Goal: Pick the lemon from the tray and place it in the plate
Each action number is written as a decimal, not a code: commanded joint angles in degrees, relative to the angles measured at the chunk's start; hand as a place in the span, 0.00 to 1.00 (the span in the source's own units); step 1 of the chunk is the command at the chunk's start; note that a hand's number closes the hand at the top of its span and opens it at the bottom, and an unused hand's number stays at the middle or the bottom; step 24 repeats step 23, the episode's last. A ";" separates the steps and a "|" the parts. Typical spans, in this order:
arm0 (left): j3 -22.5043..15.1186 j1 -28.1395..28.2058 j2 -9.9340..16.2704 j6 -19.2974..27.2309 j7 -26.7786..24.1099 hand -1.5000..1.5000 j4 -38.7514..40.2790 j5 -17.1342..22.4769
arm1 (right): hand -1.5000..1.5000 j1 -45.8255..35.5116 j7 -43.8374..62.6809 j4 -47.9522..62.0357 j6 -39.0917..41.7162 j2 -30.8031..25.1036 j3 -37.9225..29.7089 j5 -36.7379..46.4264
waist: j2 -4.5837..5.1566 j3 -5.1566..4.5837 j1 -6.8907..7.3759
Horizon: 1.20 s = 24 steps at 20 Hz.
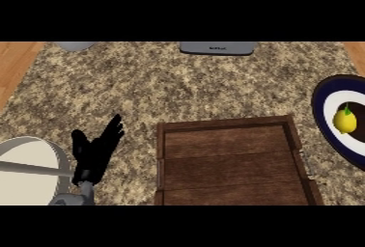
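A yellow lemon [345, 121] lies on the dark middle of a dark-blue-rimmed plate [322, 112] at the right edge of the view. The brown wooden tray [230, 127] sits in the lower middle with nothing showing on its boards. My left hand [95, 153] stands open at the lower left, fingers straight and pointing up, well to the left of the tray and touching nothing. My right hand does not show.
A round white pan or bowl [28, 171] with a grey handle sits at the lower left edge, next to my left forearm. A grey appliance [217, 48] and a grey object [75, 46] stand at the counter's back edge. Wooden floor shows beyond the counter's left side.
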 commanded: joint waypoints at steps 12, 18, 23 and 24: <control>1.83 1.71 0.30 0.79 -0.64 0.50 -0.80 0.62 | 0.00 12.73 -10.78 -5.69 15.38 -4.01 3.56 3.66 | -0.42 0.36 -2.26; 1.81 1.94 0.41 0.44 -0.73 0.50 -1.06 0.70 | 0.00 16.28 -13.22 -7.30 13.58 -4.40 4.10 4.26 | -0.65 0.43 -2.55; 1.15 1.57 -0.38 1.78 -0.39 0.50 0.20 -0.64 | 0.00 18.08 -14.44 -8.43 13.66 -4.76 5.12 4.99 | -0.65 0.31 -2.72; 1.15 1.57 -0.38 1.78 -0.39 0.50 0.20 -0.64 | 0.00 18.08 -14.44 -8.43 13.66 -4.76 5.12 4.99 | -0.65 0.31 -2.72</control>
